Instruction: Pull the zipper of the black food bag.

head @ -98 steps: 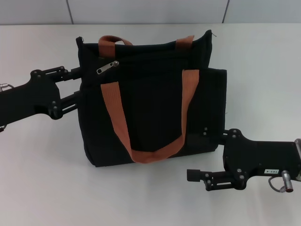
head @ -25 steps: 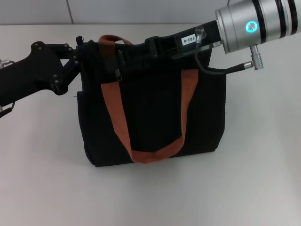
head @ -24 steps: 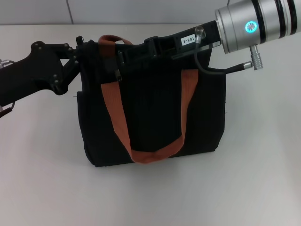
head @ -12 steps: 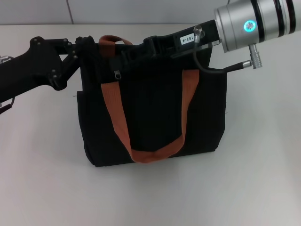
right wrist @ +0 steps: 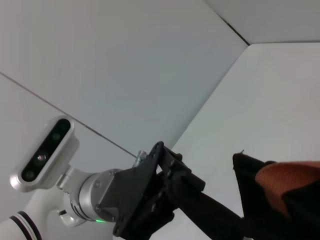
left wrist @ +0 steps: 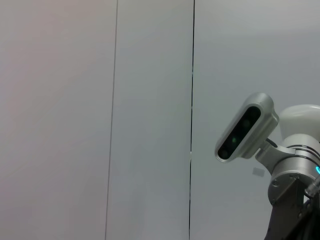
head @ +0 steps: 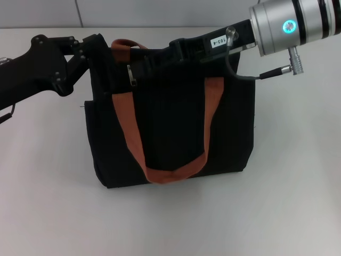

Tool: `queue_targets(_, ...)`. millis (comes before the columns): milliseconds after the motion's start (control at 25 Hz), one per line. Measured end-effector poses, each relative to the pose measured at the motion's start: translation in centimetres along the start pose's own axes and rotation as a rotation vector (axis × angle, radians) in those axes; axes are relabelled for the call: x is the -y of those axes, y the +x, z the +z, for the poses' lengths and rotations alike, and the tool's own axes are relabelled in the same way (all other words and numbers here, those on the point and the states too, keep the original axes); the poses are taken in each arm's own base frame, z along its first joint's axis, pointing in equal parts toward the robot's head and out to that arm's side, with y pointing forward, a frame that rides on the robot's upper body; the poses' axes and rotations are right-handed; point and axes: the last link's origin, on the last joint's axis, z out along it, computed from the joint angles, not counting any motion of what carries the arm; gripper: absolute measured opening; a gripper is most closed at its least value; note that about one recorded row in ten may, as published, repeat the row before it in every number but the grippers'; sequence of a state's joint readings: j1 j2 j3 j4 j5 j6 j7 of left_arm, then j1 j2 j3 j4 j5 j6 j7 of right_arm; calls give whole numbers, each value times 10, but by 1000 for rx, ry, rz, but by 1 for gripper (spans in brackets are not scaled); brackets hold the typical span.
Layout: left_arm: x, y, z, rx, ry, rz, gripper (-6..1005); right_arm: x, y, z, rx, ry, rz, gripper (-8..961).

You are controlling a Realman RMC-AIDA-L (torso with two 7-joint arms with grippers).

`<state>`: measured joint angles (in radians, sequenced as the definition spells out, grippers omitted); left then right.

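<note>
The black food bag (head: 170, 128) stands upright mid-table, its orange-brown straps (head: 133, 138) hanging down the front. The zipper (head: 130, 75), a small metal pull tab, hangs straight down near the bag's upper left edge. My left gripper (head: 97, 47) is shut on the bag's top left corner. Reaching in from the upper right along the top edge, my right gripper (head: 141, 64) has its tip right beside the pull tab, black against the black fabric. The right wrist view shows a bag corner (right wrist: 250, 175) with the left arm beside it.
The bag rests on a white table (head: 48, 186), with a pale wall behind it. My right arm's silver wrist (head: 293, 24) and its cable (head: 240, 74) hang over the bag's upper right corner. The left wrist view shows only wall panels and part of my right arm (left wrist: 245, 132).
My left gripper has risen and closed on the bag's left corner. The right arm has moved up and left to the bag's top edge, and the pull tab now sits a bit higher.
</note>
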<state>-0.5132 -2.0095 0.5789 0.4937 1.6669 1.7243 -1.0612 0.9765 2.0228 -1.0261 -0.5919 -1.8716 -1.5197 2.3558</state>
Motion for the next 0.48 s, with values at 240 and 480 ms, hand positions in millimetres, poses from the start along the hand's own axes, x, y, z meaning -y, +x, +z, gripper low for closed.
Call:
queue_targets(240, -1, 2, 5, -5, -22, -1, 26, -1, 0, 6, -11, 3, -4, 379)
queue_targets(480, -1, 6, 9, -15, -44, 0, 26, -2, 0, 11, -15, 6, -8, 379)
